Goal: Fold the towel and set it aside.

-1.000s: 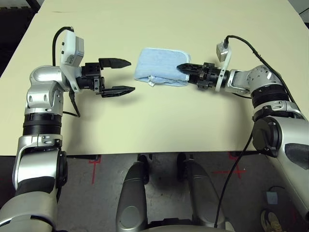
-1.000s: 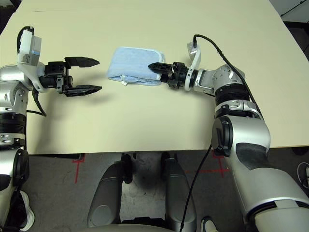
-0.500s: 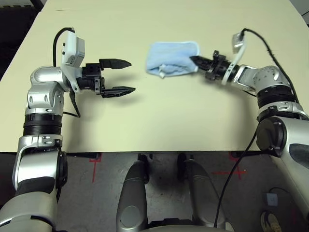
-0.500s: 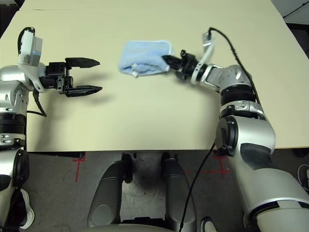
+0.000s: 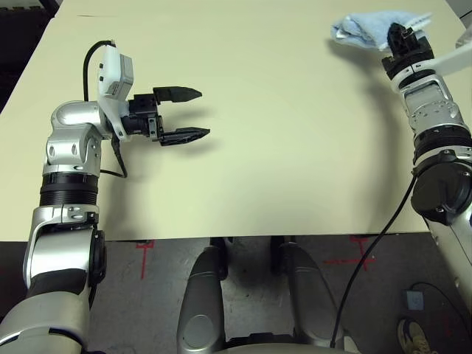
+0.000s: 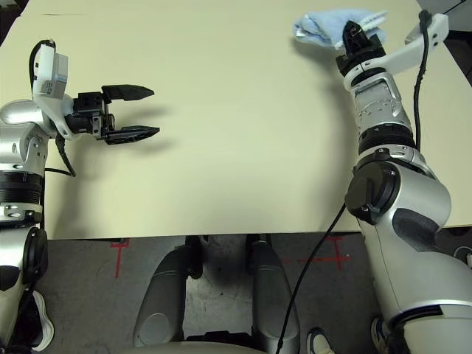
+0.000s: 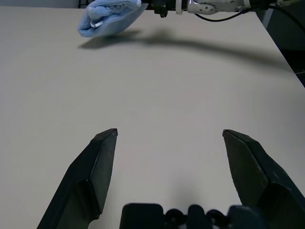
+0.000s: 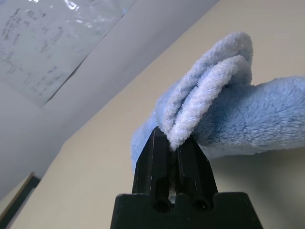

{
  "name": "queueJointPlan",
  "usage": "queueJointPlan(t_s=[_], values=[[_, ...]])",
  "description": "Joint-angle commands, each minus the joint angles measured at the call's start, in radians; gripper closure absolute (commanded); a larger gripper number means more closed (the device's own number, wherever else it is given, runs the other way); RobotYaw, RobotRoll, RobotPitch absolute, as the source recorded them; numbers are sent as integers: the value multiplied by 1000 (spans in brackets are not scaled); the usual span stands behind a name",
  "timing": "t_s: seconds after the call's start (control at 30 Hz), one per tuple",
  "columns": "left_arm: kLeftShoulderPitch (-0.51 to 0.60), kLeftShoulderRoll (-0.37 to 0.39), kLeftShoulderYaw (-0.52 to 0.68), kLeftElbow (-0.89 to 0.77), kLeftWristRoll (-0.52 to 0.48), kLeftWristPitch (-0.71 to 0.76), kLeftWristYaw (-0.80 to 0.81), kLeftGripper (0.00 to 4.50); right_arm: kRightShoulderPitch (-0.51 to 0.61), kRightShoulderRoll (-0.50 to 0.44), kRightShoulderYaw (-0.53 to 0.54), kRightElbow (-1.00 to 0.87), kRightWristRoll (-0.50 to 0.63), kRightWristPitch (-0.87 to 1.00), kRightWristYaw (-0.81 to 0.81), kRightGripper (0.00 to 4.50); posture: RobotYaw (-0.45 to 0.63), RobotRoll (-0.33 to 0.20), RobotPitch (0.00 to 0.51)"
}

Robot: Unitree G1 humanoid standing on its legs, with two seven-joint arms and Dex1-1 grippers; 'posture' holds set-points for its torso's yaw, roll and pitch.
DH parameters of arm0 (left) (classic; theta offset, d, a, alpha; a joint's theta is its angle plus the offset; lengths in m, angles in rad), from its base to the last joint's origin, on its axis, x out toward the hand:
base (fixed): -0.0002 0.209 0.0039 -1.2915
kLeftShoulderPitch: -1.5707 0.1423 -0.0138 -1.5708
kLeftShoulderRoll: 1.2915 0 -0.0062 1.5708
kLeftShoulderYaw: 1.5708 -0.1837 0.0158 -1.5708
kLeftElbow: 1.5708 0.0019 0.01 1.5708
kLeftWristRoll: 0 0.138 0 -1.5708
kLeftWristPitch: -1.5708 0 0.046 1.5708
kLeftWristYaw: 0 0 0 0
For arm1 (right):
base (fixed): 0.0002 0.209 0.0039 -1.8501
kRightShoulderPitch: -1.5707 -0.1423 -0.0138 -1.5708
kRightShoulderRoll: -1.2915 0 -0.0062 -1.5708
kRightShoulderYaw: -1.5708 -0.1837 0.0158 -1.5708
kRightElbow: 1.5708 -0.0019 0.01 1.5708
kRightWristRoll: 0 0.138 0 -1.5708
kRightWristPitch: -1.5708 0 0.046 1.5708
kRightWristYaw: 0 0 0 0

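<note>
The folded towel (image 5: 369, 29) is held bunched at the far right of the desk (image 5: 280, 147), clamped by one edge in the right pincer (image 5: 398, 37), apparently lifted clear. The left pincer (image 5: 188, 114) is spread wide and empty at mid-left. For a tidy set-down, the bundle is best lowered flat before release so the fold is kept. The right desk edge lies near; broad bare surface is available centre and left.

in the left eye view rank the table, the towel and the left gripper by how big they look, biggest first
1. table, by far the largest.
2. and 3. towel and left gripper: they look close in size. The bunched towel is held farther from the camera and partly hidden behind the right gripper, so I won't rank them.
</note>
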Motion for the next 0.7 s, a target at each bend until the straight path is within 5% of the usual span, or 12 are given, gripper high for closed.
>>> queueJointPlan(t_s=[0.03,0.7], values=[[-1,2,-15,13,-6,1,-12,0,43,-18,-21,9,3,-48,-34,4455,-82,0,282],[-12,-3,-33,8,-8,10,-10,0,106,47,-30,-44,30,55,-212,4455,-77,0,275]])
